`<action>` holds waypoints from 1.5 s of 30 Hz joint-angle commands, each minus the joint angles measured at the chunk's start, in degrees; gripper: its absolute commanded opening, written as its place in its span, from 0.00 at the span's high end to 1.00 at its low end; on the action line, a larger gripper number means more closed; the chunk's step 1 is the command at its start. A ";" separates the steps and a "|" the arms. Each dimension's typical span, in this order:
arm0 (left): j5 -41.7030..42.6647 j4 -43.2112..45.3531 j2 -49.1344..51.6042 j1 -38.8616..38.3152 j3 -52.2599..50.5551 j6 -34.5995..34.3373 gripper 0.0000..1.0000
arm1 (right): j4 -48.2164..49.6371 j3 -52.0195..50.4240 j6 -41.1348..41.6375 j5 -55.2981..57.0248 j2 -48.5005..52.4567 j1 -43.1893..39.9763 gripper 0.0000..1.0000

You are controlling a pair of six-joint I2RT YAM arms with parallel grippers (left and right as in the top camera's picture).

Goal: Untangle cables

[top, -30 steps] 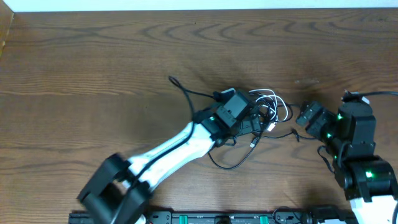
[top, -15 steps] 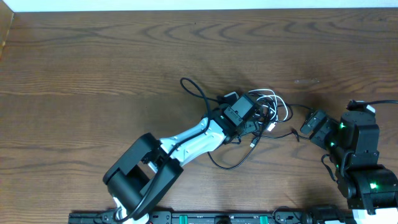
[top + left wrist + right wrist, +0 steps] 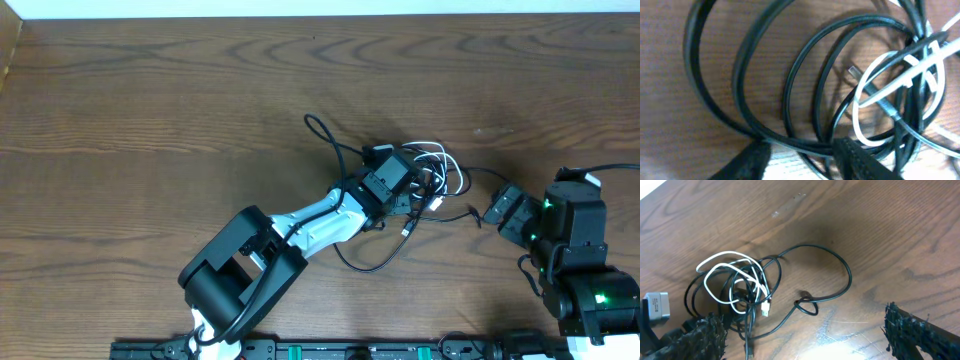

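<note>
The cables lie in one tangle (image 3: 432, 178) right of the table's middle. Black cords (image 3: 805, 90) coil in overlapping loops, and a white cord (image 3: 732, 277) threads through them, its small plug (image 3: 765, 310) on the wood. One black strand (image 3: 830, 275) loops out toward the right. My left gripper (image 3: 405, 190) sits low over the tangle's left side. In the left wrist view its fingers (image 3: 860, 160) straddle two black strands with bare wood showing between them. My right gripper (image 3: 503, 210) hovers wide open to the right of the tangle, with only table between its fingers (image 3: 920, 335).
A slack black loop (image 3: 372, 258) trails from the tangle toward the front edge. The left arm's own thick wire (image 3: 325, 140) arches behind its wrist. The left arm (image 3: 240, 270) stretches from the front rail (image 3: 330, 350). Bare wood (image 3: 150, 110) lies left and behind.
The left arm has folded in and pushed its gripper a little right onto the tangle while its jaws narrowed. The right gripper has drawn back slightly to the right.
</note>
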 commanded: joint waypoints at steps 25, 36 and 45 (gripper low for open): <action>-4.59 -8.68 -2.32 4.07 0.55 17.77 0.62 | -3.48 1.18 -0.72 0.92 -0.26 -0.24 0.01; -0.48 -5.27 -10.23 3.91 0.52 5.66 0.92 | -3.48 1.18 -0.72 0.92 -0.24 -0.24 0.01; 10.99 1.05 -4.00 3.89 0.52 -8.26 0.92 | -3.48 1.05 -0.74 0.94 -0.15 -0.24 0.01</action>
